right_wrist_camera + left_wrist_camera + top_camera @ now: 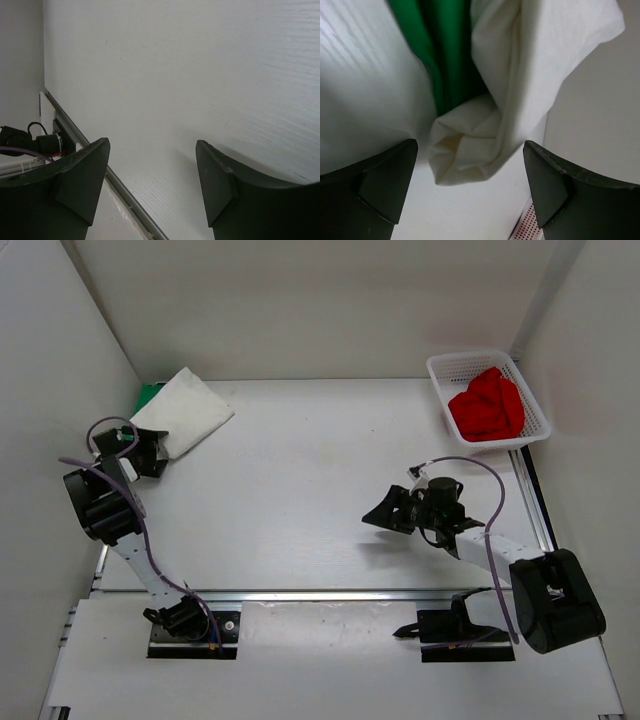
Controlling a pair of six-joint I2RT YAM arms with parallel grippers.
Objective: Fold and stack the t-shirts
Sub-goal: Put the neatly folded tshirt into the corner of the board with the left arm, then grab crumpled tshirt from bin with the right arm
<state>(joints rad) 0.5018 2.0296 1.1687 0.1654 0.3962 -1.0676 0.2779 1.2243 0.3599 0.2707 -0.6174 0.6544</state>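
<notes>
Far to the left of the white mesh basket (470, 356), at the opposite back corner of the table (300, 470), the green t-shirt (148, 395) is lying folded, mostly covered by the white t-shirt (185, 410), which is lying folded on top of it. Just in front of that stack, the left gripper (150, 453) is hovering with its jaws spread wide. The wrist view is showing a rumpled edge of the white shirt between the fingers, but neither finger is touching it. Nearer the basket, in front of it and to its left, the right gripper (378, 516) is pointing left above bare tabletop, jaws wide apart and gripping nothing. Inside the basket itself, the red t-shirt (487, 405) is sitting in a crumpled heap.
</notes>
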